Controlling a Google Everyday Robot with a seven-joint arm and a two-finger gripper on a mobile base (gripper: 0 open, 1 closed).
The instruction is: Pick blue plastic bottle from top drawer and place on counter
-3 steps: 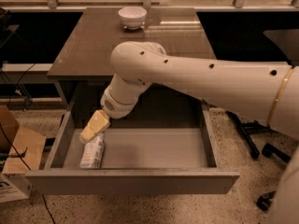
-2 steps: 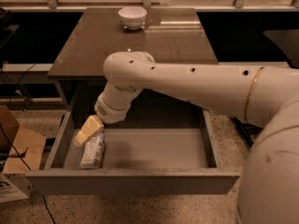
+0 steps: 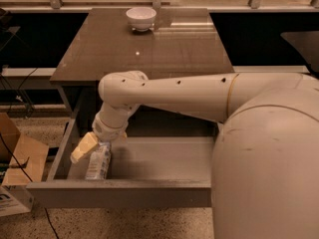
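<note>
The blue plastic bottle (image 3: pixel 98 161) lies on its side at the left end of the open top drawer (image 3: pixel 149 158), its pale label facing up. My gripper (image 3: pixel 87 149) hangs from the white arm (image 3: pixel 169 91) and reaches down into the drawer. It is still above the bottle's far end, its open fingers to either side. The wrist hides the bottle's far end. The glossy brown counter (image 3: pixel 144 49) is above and behind the drawer.
A white bowl (image 3: pixel 141 18) stands at the counter's far edge. A cardboard box (image 3: pixel 20 171) sits on the floor left of the drawer. My own white body (image 3: pixel 269 173) fills the right foreground. The drawer's front panel (image 3: pixel 119 195) is nearest the camera.
The arm has swung left and lower into the drawer. The gripper has come down closer above the bottle's far end. The bottle has not moved.
</note>
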